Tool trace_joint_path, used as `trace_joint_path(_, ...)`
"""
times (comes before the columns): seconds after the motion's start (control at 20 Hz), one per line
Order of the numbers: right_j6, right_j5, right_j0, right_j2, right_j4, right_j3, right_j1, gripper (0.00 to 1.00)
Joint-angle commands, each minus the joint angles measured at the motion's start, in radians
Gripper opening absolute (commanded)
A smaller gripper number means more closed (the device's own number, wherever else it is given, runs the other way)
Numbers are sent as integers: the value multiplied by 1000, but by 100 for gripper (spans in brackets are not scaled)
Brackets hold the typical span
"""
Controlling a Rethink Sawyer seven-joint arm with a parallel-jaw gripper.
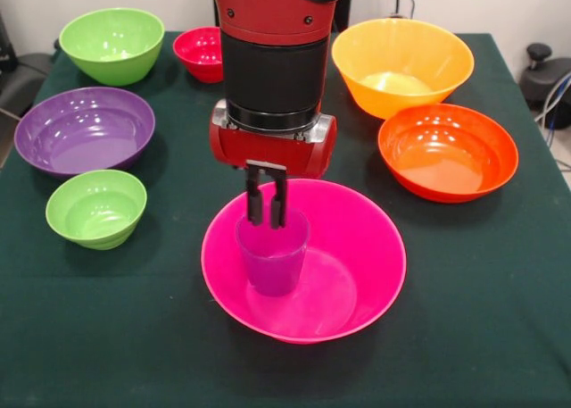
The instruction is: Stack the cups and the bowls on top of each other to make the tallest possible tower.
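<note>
A purple cup stands upright inside the large pink bowl, left of the bowl's middle. My gripper comes straight down onto the cup. Its two black fingers are close together at the cup's far rim, with their tips in plain view over its open mouth. Around them on the dark green cloth lie a purple bowl, a small green bowl, a medium green bowl, a small red bowl, a yellow-orange bowl and an orange-red bowl. Nothing is stacked above the cup.
The arm's thick red and black wrist hangs over the table's middle and hides part of the red bowl. A black device sits off the table at the right edge. Dark green cloth runs along the front.
</note>
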Motion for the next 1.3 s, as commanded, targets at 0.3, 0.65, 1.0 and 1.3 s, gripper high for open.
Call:
trace_joint_path(0.3, -113, 97, 10, 55, -60, -34, -6, 0)
trace_joint_path(0.65, -108, 116, 17, 59, -56, -56, 18, 0)
trace_joint_path(1.0, -94, 61, 31, 64, -67, -98, 83, 0)
trace_joint_path(1.3, -70, 94, 59, 44, -65, -124, 111, 0)
